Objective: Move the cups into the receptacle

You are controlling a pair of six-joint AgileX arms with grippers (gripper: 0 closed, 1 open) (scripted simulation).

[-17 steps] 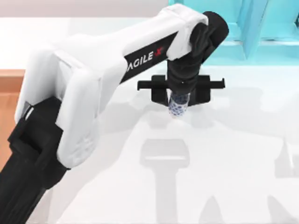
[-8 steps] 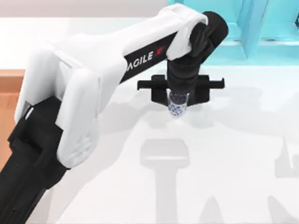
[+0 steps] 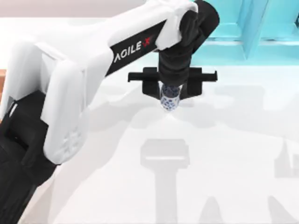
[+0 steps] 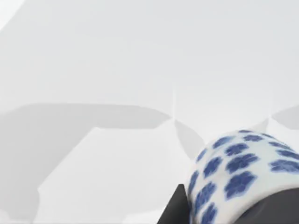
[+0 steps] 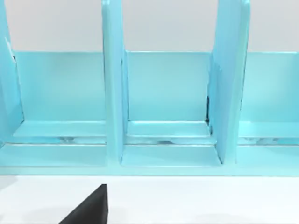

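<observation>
A: While the left arm reaches across the white table, its left gripper hangs above the middle of the surface with the white-and-blue cup clamped between its fingers.

B: Is the cup lifted or standing?

A: Judging from the top view, it looks lifted clear of the table, with its shadow lying below it. The left wrist view shows the same cup close up, blue flowers on white, held against a dark finger.

B: Where is the tray?

A: A sliver of orange-brown wood peeks out at the table's left edge, behind the arm. That is probably the tray, well apart from the cup.

B: So how far along is the job?

A: One cup is picked up but not delivered; it has to travel left and be set down in the tray. The dark olive cup is yet to be found and moved, as far as I can judge.

B: And the right arm?

A: Parked, its wrist camera facing the turquoise shelf. Whether its fingers are open or closed, I cannot tell.
</observation>
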